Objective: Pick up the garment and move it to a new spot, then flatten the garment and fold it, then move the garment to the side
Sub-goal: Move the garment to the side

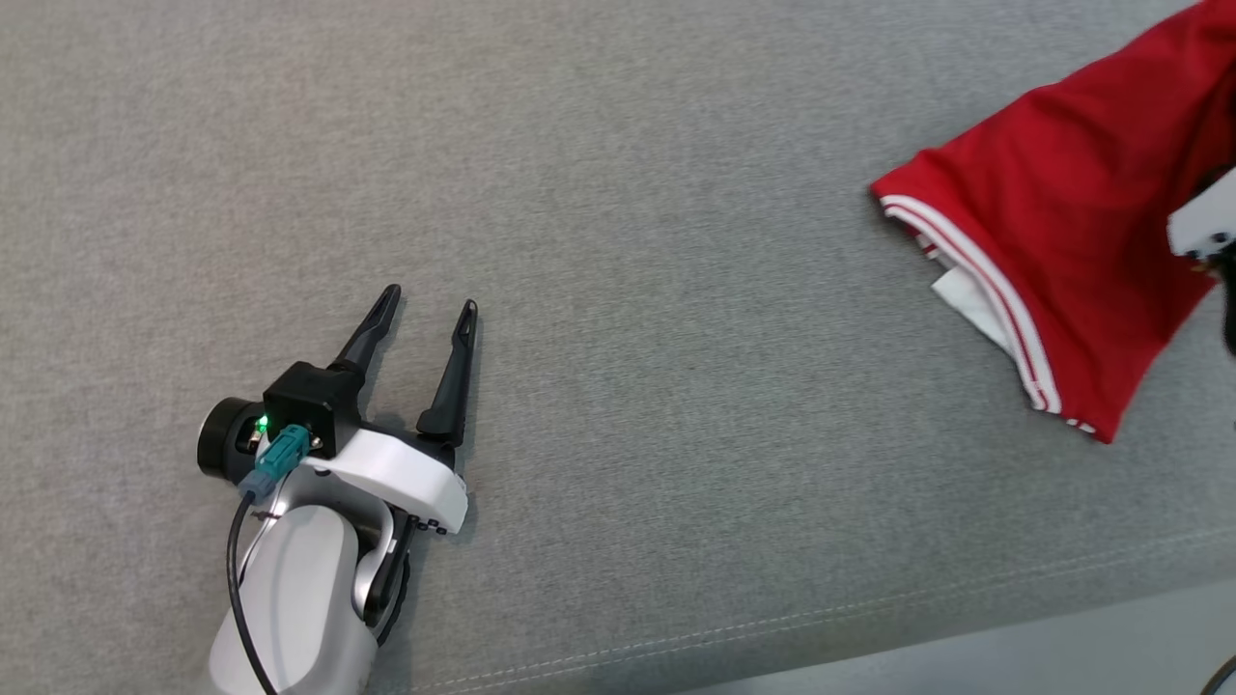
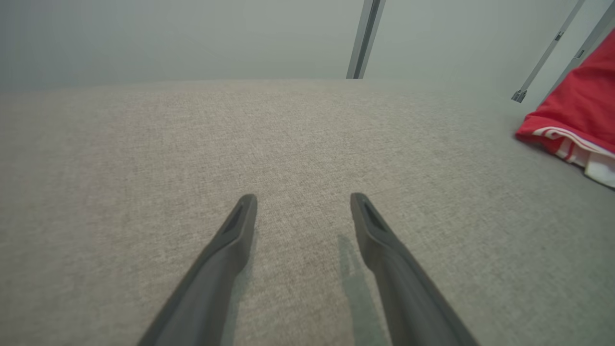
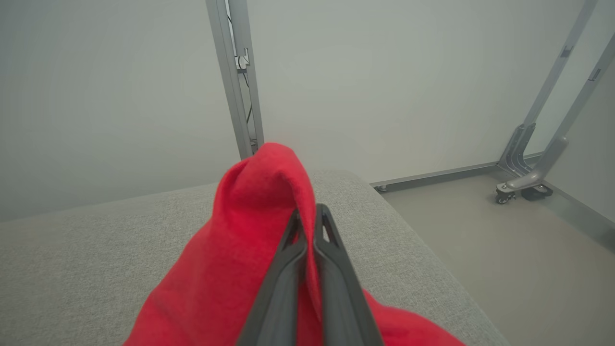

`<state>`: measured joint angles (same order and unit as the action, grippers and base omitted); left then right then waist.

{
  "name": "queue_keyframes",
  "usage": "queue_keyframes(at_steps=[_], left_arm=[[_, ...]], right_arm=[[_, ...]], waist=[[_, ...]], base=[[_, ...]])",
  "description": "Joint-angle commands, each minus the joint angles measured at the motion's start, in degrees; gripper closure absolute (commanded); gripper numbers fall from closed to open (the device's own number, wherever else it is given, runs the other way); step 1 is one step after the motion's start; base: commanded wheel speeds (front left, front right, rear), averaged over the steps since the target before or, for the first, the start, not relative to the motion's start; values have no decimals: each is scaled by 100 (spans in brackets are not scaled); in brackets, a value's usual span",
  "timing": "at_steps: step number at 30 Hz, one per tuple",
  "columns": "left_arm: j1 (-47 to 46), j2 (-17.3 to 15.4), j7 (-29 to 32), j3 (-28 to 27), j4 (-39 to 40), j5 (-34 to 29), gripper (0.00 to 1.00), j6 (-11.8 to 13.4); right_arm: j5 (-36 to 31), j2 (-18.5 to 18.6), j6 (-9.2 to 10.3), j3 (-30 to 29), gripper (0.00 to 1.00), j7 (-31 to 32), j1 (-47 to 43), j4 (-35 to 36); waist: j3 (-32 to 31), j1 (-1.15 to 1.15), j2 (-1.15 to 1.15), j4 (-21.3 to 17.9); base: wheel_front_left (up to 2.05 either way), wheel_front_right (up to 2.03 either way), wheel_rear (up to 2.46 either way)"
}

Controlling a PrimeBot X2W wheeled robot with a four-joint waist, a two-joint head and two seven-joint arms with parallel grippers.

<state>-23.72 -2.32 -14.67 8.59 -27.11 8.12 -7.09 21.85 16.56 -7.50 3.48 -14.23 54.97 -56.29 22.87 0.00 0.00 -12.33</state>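
Garment, red, upper right of frame, pinched in right claw; left claw wide, lower left, well apart.

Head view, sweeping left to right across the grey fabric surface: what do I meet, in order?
Left gripper, open and empty → bare stretch of grey fabric surface → red garment, its white-striped hem facing left.

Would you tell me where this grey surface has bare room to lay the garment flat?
Bare: the grey fabric surface between the open left claw and the red, white-trimmed garment, and ahead of that claw. Crowded: the right side, where the shut right claw grips the garment.
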Motion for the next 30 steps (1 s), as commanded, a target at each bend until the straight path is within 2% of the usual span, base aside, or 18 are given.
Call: queue_keyframes(at_steps=[1, 9, 21, 22, 23, 30], left_arm=[[-167, -55, -33, -108, 191, -8, 0, -37], [-214, -55, -33, -30, 257, 28, 0, -38], [-251, -55, -33, 96, 266, 8, 0, -39], [-249, -55, -33, 105, 262, 19, 0, -39], [-247, -55, -33, 109, 257, 25, 0, -39], [-198, -55, -33, 84, 230, 61, 0, -32]], right_arm=[[-170, 167, 1, -173, 100, -76, 123, -28], [-1037, 468, 1, -1482, 100, -76, 168, -516], [-2325, 508, 1, -3128, 100, -77, -65, -749], [-2438, 498, 1, -3227, 35, -77, -65, -748], [-2547, 479, 1, -3314, 0, -77, -58, -710], [-3314, 238, 1, -3786, 0, -77, -49, -163]], waist=[[153, 0, 0, 204], [287, 0, 0, 421], [302, 0, 0, 515], [292, 0, 0, 527], [281, 0, 0, 537], [126, 0, 0, 578]], base=[[0, 0, 0], [0, 0, 0], [0, 0, 0], [0, 0, 0], [0, 0, 0], [0, 0, 0]])
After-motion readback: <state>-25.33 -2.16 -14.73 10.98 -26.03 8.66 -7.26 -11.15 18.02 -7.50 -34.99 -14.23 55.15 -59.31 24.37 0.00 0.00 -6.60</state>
